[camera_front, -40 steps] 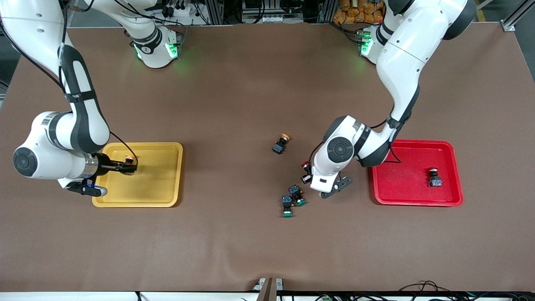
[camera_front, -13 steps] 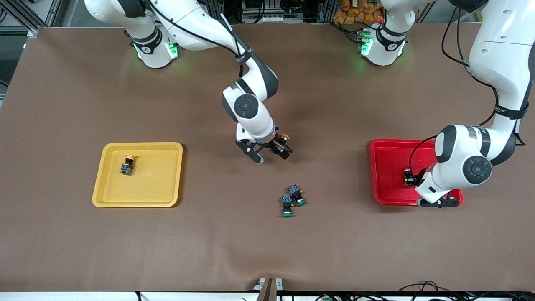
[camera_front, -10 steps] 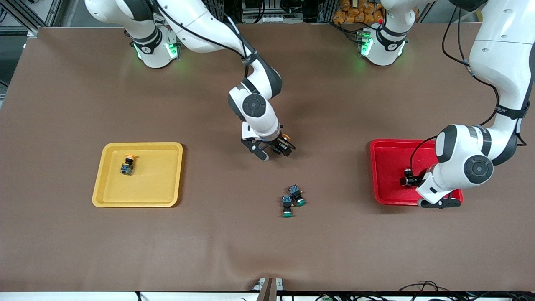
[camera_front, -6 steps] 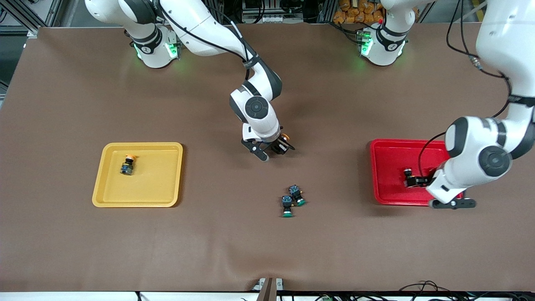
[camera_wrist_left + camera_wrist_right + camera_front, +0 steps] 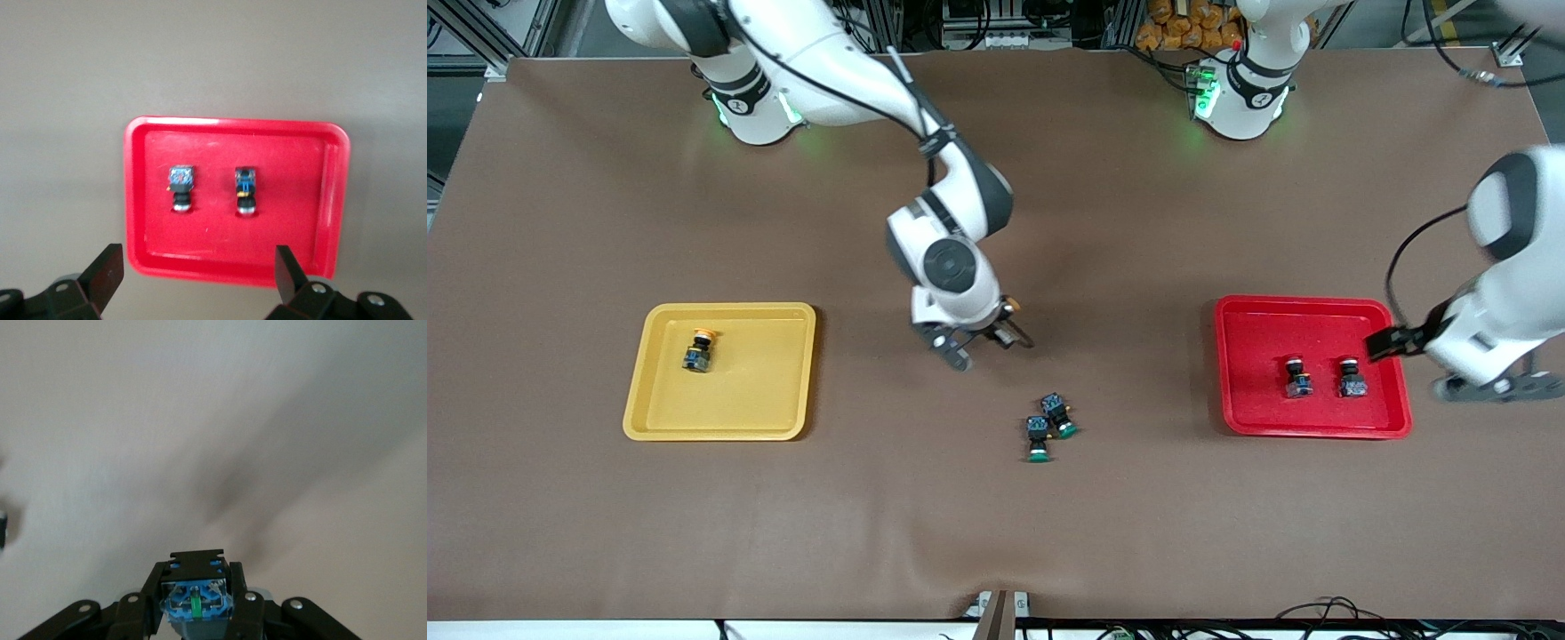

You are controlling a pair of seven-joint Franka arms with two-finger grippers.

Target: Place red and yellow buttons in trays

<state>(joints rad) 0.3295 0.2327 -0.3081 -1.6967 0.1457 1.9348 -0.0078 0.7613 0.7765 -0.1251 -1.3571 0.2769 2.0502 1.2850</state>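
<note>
Bare brown table (image 5: 871,498) around red tray (image 5: 1312,430) rim

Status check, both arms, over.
Right end effector shut on yellow button, mid-table. Left end effector open, above red tray; two red buttons inside. Nothing blocking.

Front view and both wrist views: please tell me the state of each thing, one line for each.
right gripper: shut on a yellow button, over the table's middle.
left gripper: open, holding nothing, at the red tray's edge.
red tray: holds two red buttons, side by side.
yellow tray: holds one yellow button.
green buttons: two, lying on the table, touching.
</note>
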